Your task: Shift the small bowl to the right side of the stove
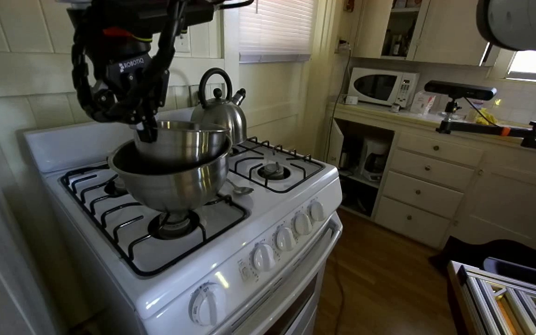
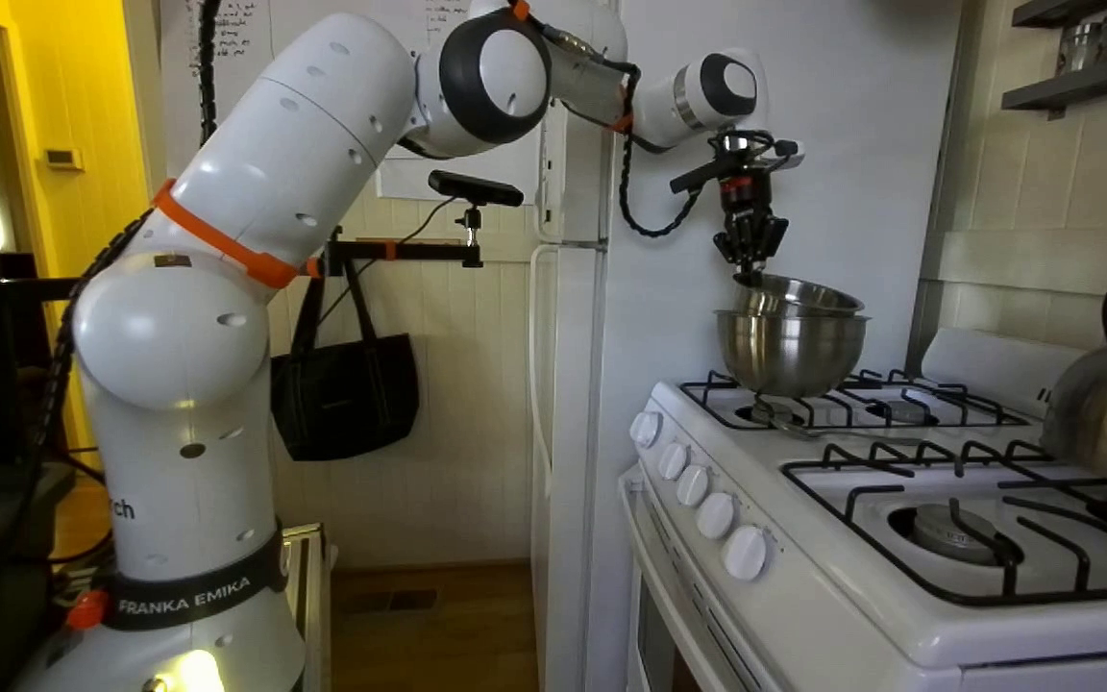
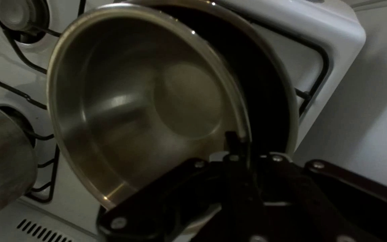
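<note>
- Got the gripper point(image 3: 243, 143) clamped on the rim of the small bowl point(image 3: 129, 111).
- In wrist view, can see one finger point(image 3: 232, 139) inside the small bowl, right at the rim; too dark to outline the outer one.
- In an exterior view, can see a fingertip point(image 1: 148, 134) against the outer wall instead.
- Located the small bowl inside the mouth of the large pot point(image 1: 175, 190), lower part hidden behind the pot's wall in both exterior views.
- Can't tell whether touching the large pot's inside or held just clear.
- Can read the tilt best in an exterior view, off the small bowl point(image 2: 799, 296): high at the gripper, low opposite.
- Can see down to the small bowl's round base only in wrist view.
- Would place the large pot on the left half of the stove point(image 1: 268, 204), as seen from its front.
- Got the kettle point(image 1: 224, 121) on the right half, toward the back, in both exterior views; just part of its body in wrist view.
- Can spot the spoon point(image 1: 241, 190) near the large pot in both exterior views only.
- Can follow the arm point(image 2: 323, 106) from base to gripper only in an exterior view; same for the black bag point(image 2: 347, 399).
- Found the microwave point(image 1: 379, 87) in an exterior view only.
</note>
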